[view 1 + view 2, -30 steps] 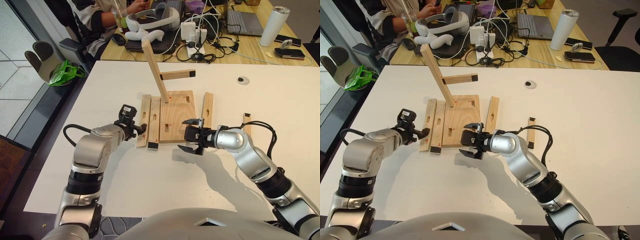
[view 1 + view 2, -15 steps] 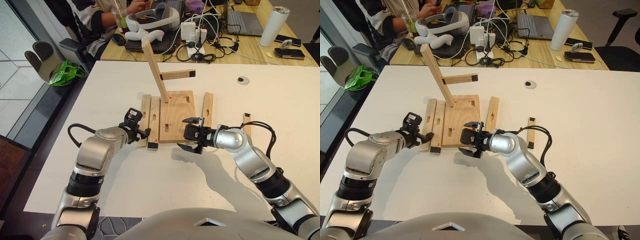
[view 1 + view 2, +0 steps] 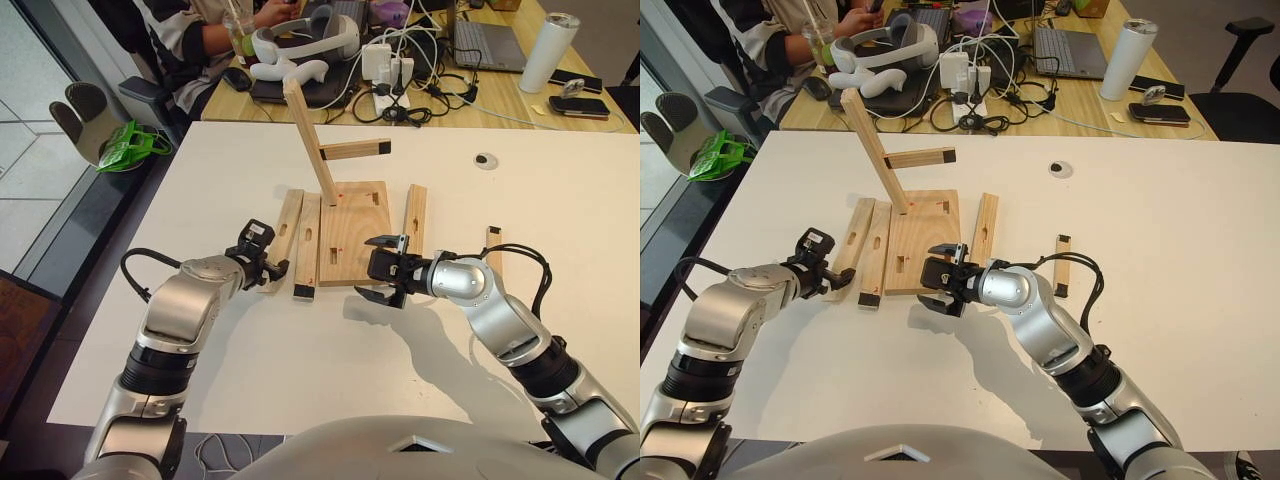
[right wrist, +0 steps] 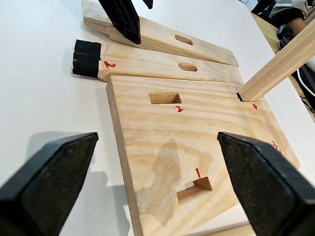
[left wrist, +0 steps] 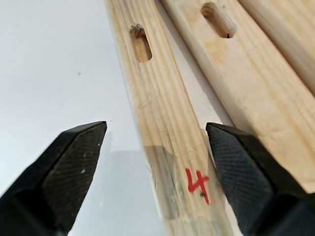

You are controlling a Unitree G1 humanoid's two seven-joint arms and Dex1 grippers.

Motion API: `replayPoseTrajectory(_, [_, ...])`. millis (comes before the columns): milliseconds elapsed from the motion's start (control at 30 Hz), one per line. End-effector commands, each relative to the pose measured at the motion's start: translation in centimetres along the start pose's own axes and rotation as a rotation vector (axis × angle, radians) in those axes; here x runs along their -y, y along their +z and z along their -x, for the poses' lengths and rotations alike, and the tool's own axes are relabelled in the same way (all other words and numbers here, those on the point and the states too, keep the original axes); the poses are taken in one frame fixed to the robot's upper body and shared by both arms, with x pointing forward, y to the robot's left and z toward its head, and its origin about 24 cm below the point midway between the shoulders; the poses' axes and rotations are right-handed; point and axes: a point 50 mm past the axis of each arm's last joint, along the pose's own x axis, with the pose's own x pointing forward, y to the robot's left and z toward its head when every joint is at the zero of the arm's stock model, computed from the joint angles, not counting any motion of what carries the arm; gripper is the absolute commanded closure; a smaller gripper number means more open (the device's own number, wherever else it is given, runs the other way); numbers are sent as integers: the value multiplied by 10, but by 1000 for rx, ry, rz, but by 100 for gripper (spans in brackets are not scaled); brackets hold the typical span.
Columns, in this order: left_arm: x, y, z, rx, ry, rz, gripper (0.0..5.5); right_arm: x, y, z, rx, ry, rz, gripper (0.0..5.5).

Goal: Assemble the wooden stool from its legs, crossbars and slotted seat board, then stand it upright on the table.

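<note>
The left gripper (image 5: 155, 147) is open and holds nothing; its fingers stand either side of the near end of the outermost leg (image 5: 162, 118), which lies flat on the desk (image 3: 560, 200). The right gripper (image 3: 383, 270) gapes wide and empty at the near edge of the seat board (image 3: 355, 235). One leg (image 3: 308, 135) stands slotted in the board's far corner, carrying a crossbar (image 3: 355, 150). Three legs and a short crossbar (image 3: 492, 245) lie loose, so most of the assembly remains.
</note>
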Motion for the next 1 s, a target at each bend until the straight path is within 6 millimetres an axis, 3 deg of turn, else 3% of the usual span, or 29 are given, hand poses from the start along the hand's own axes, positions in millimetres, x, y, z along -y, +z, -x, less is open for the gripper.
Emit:
replayPoseTrajectory(33, [1,-4,-1,-8,-8,18,176,2,-1,1,-9,-5,9,96])
replayPoseTrajectory(100, [1,-4,-1,-10,-19,8,176,1,-1,0,-10,-5,8,96])
replayPoseTrajectory(533, [1,-11,-2,-31,-40,-46,336,1,0,0,-6,-9,9,96])
replayPoseTrajectory(733, [-15,-8,-2,12,71,-4,345,3,0,1,-5,-17,10,96])
replayPoseTrajectory(933, [-48,19,7,183,305,62,347,20,9,-1,69,-144,-72,96])
replayPoseTrajectory(1000, [-61,42,19,343,408,46,348,41,22,0,209,-284,-290,96])
